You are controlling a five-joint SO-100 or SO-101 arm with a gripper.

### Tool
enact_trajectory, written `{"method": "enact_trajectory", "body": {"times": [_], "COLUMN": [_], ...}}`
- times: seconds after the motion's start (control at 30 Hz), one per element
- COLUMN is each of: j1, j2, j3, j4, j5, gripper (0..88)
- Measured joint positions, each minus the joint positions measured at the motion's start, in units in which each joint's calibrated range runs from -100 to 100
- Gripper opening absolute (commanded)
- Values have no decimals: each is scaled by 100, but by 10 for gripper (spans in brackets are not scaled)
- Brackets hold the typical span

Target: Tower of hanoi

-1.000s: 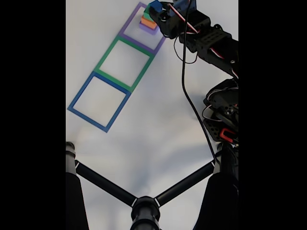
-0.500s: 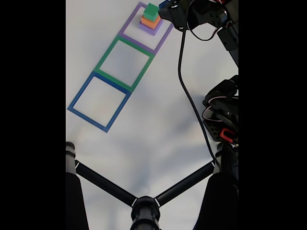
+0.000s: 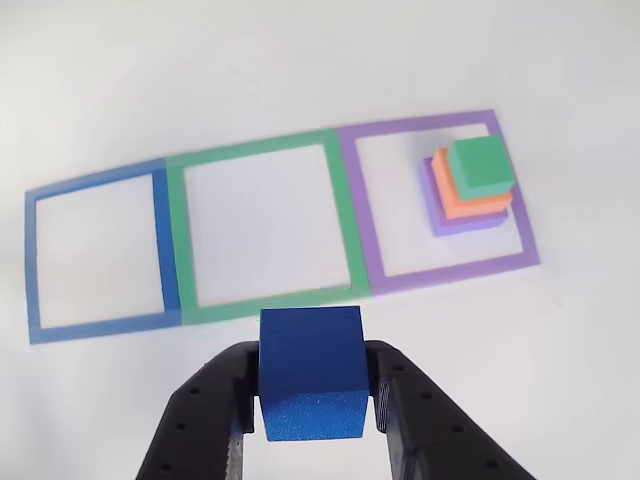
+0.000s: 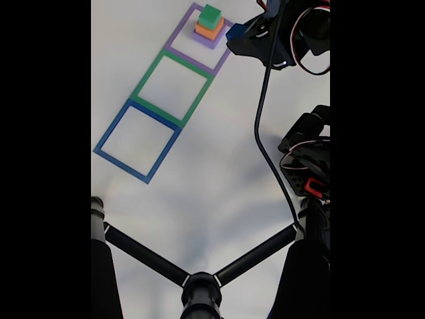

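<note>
From my remote station, the other view showed the black two-finger gripper (image 3: 310,400) clamped on a small blue foam cube (image 3: 310,372), one black finger pressed against each side of it, at the 6 o'clock edge of the picture and held above the white tabletop (image 3: 300,60). Beyond the cube lay three square outlines in a row, touching edge to edge: a blue square frame (image 3: 95,250) at 9 o'clock, a green square frame (image 3: 262,228) near the centre, and a purple square frame (image 3: 440,200) toward 2 o'clock. Inside the purple frame, toward its far right corner, stood a stepped stack of foam blocks: a wide purple block (image 3: 466,222) at the bottom, an orange block (image 3: 470,202) on it, and a smaller green block (image 3: 481,166) on top. The blue cube hung just on the near side of the green frame's lower edge, well apart from the stack. In the fixed view the stack (image 4: 210,25) sat at 12 o'clock, with the dark arm (image 4: 279,33) just beside the purple frame (image 4: 178,52) at about 1 o'clock, a black cable (image 4: 265,143) trailing down from it. The green frame (image 4: 143,104) and blue frame (image 4: 106,154) ran down toward 9 o'clock, and a black tripod-like stand (image 4: 199,289) filled the 6 o'clock edge.
</note>
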State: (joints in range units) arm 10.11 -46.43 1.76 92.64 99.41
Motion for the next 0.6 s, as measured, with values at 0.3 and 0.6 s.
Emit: {"method": "enact_trajectory", "body": {"times": [0.3,0.6], "j1": [-39,-243], "j2": [-1150,-1234], "j3": [3234,6598], "j4": [-2018,-5580], "j5": [59,59], "gripper": [50,54]}}
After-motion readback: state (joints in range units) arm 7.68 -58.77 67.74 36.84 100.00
